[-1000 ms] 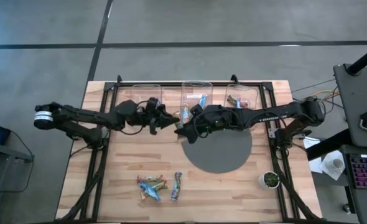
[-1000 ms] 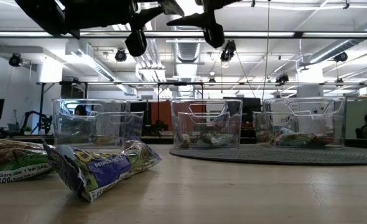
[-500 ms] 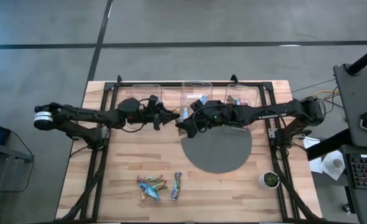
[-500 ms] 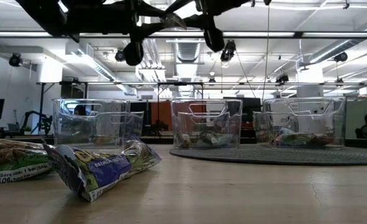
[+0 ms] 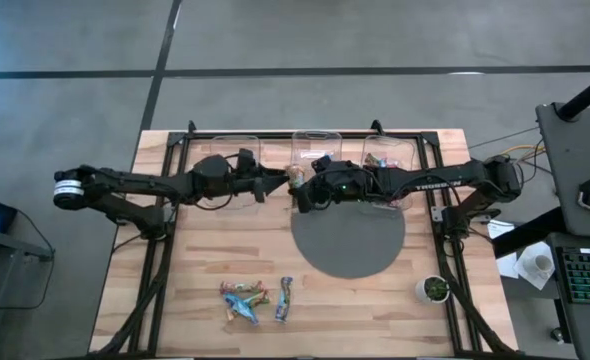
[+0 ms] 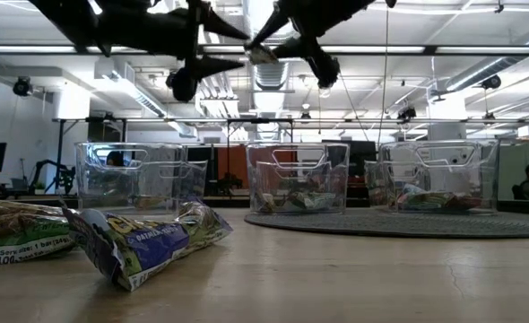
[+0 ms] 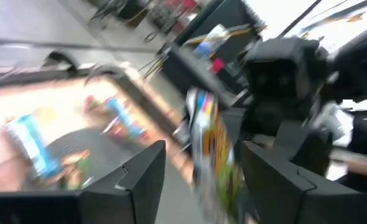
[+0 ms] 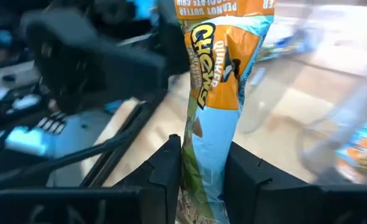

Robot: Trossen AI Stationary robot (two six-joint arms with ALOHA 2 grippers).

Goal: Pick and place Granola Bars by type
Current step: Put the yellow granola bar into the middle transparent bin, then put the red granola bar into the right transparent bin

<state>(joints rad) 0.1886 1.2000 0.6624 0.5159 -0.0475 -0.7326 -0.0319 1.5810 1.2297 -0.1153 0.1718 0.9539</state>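
Mid-sort: the right gripper (image 8: pixel 199 177) pinches a blue-orange granola bar (image 8: pixel 218 81) above the middle bin (image 5: pixel 316 150), upper centre of the high view. Left gripper (image 7: pixel 196 171) hangs spread, empty. Next: release into the matching bin.

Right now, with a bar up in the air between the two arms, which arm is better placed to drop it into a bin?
Right. The right claw is shut on the Chewy bar and hovers by the middle bin. The left claw is open, holding nothing.
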